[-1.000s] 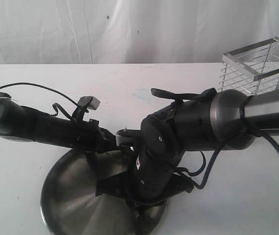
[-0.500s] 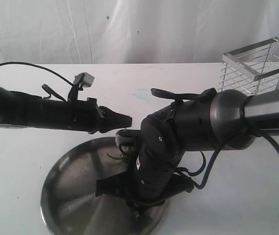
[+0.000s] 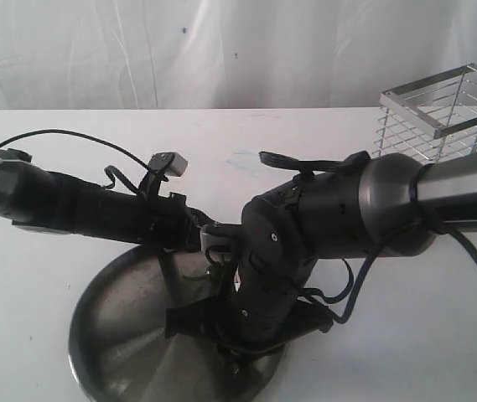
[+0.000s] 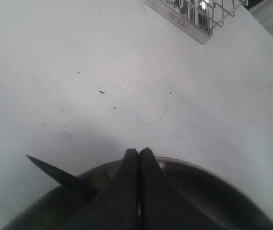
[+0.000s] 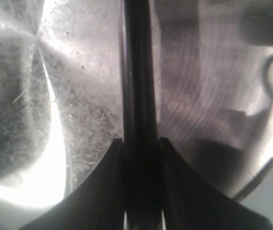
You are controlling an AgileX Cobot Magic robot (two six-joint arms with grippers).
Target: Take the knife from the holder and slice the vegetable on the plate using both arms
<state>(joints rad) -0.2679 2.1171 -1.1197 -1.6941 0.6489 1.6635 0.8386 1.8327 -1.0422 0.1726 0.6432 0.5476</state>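
The steel plate (image 3: 112,335) lies at the table's near edge. My right gripper (image 5: 141,143) points down over it, shut on the dark knife (image 5: 136,72), whose blade runs across the dish (image 5: 78,105). My left gripper (image 4: 138,151) is shut with nothing between its fingers, hovering at the plate's far rim (image 4: 213,168) beside the knife's tip (image 4: 54,171). In the exterior view it (image 3: 189,234) meets the right wrist. A small green bit of the vegetable (image 3: 213,273) shows between the arms; its curved stem (image 5: 269,72) lies beside the blade. Most of the vegetable is hidden.
The chrome wire holder (image 3: 443,117) stands at the back right of the white table, seen also in the left wrist view (image 4: 189,14). A white curtain hangs behind. The thick right arm (image 3: 389,209) covers the table's middle right.
The left arm lifted and pulled back from the plate half a second ago, then came down again to the plate's far rim. The right arm and knife have stayed put.
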